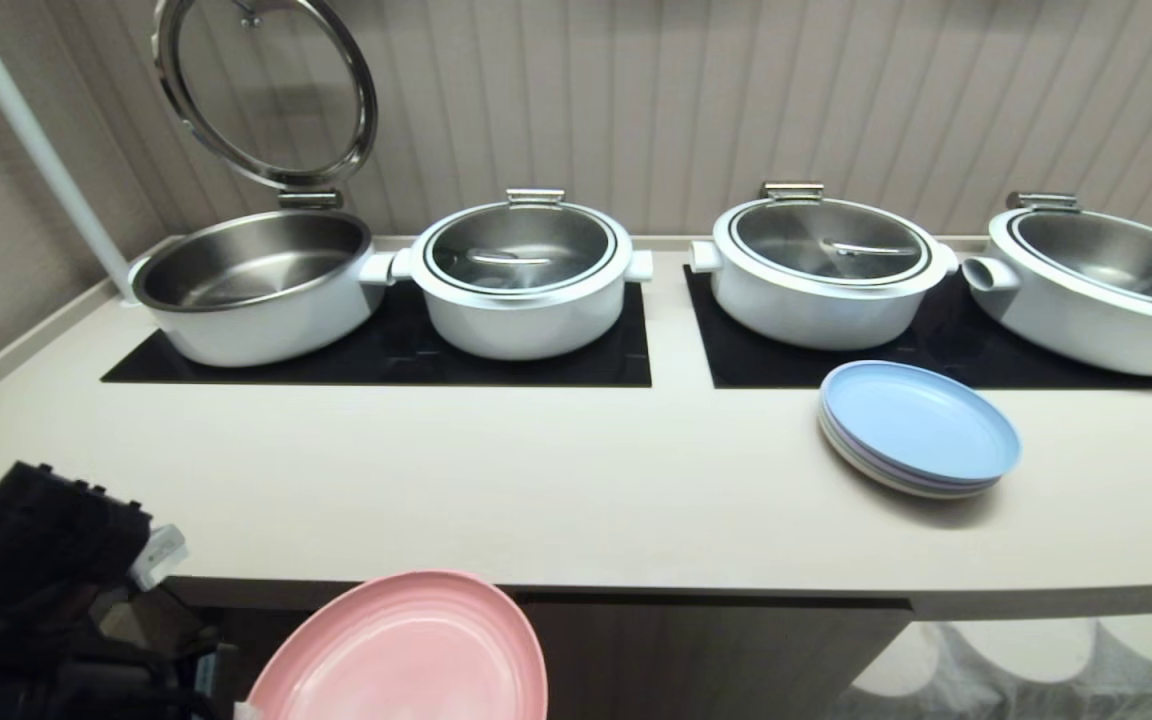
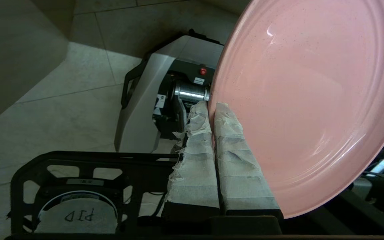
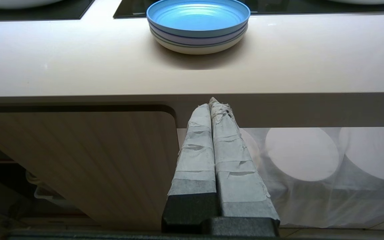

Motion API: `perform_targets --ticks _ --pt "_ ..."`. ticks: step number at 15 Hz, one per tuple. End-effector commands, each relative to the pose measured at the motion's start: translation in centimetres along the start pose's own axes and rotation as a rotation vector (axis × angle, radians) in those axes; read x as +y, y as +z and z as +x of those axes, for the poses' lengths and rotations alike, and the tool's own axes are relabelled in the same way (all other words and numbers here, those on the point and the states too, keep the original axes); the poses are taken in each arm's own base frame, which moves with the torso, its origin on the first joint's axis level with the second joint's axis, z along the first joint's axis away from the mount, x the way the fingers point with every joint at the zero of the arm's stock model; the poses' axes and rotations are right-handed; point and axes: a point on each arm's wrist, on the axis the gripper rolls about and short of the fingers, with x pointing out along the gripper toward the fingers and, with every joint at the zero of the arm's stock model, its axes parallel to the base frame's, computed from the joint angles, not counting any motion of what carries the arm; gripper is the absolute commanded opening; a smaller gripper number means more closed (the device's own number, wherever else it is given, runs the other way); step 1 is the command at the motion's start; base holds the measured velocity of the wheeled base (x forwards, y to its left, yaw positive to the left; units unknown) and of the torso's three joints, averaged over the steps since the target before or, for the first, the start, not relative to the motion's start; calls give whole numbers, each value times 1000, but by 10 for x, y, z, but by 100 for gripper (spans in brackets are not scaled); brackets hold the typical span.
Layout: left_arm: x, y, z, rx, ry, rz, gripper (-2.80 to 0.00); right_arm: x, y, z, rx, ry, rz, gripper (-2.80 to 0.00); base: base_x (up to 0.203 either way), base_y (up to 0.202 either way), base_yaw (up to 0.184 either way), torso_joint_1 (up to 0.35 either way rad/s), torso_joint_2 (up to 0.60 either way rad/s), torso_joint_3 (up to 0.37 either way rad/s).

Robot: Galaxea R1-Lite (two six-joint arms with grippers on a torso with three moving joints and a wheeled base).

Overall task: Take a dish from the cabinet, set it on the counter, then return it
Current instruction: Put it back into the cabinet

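The dish (image 1: 406, 650) is at the near left, below the front edge of the counter (image 1: 536, 500) and not resting on it. It is tilted, with its hollow face turned up toward the head camera. The left gripper (image 2: 212, 108) pinches the dish's rim: the two tape-wrapped fingers (image 2: 195, 160) are pressed together with the rim between them, one finger on each face. In the head view only the dark bulk of the left arm (image 1: 26, 590) shows, at the near left corner, just left of the dish.

The right gripper (image 3: 213, 103) is parked low in front of the cabinet (image 3: 78, 160), below the counter edge. Its taped fingers are pressed together and hold nothing. The cabinet's fluted door sits to its left; a pale sheet with round shapes (image 3: 312, 166) lies to its right.

On the counter, right of centre, a stack of plates (image 1: 921, 425) with a blue one on top stands just in front of the right cooktop (image 1: 756, 365).

Farther back, four white pots stand in a row on two black cooktops. The leftmost pot (image 1: 256, 285) has its lid (image 1: 266, 90) raised upright. The other three have lids down. A fluted wall (image 1: 736, 100) closes the far side.
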Motion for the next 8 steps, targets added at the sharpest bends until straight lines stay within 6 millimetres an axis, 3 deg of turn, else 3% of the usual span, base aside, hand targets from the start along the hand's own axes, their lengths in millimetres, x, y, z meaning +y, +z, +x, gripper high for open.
perform_targets --ticks 1,8 --pt "7 -8 -2 -10 10 -6 -280 0 0 0 -1 1 0 -280 0 0 0 0 0 0" --pt "22 -29 -4 -14 11 -10 -280 0 0 0 -1 -1 0 -280 0 0 0 0 0 0"
